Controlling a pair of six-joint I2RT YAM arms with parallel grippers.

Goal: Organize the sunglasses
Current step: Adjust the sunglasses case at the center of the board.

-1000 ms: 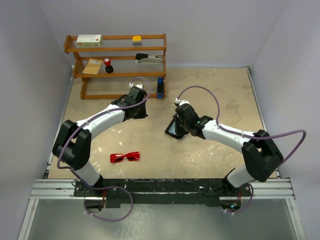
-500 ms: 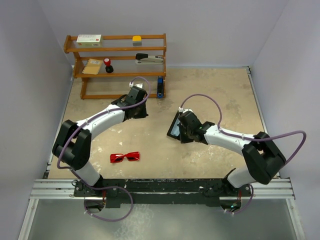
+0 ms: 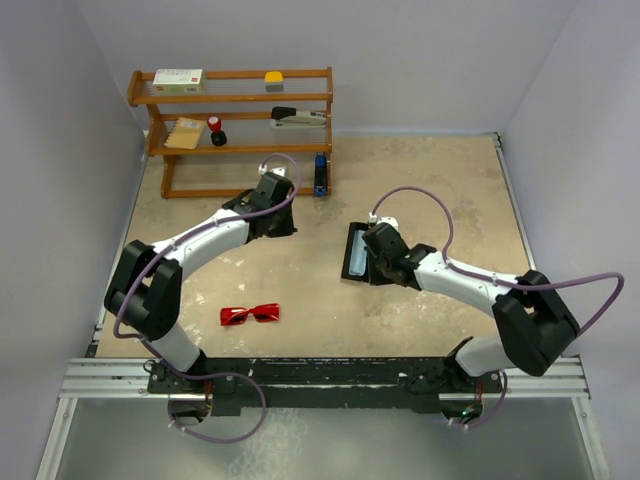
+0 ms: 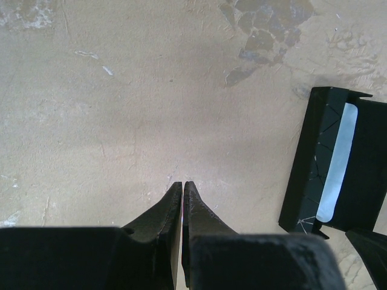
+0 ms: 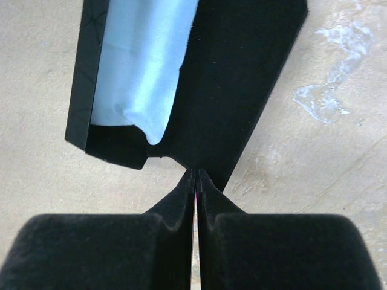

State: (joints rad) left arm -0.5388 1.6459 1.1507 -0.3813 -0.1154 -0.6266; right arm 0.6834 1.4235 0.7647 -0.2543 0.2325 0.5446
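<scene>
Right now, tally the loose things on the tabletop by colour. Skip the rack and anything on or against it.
Red: 1, the sunglasses
Black: 1, the case
Light blue: 1, the cloth inside the case
Total: 3

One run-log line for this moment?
small bright red sunglasses: loose on tan tabletop | black rectangular case: open, light blue cloth inside | left jaws: shut, empty | right jaws: shut on case flap
</scene>
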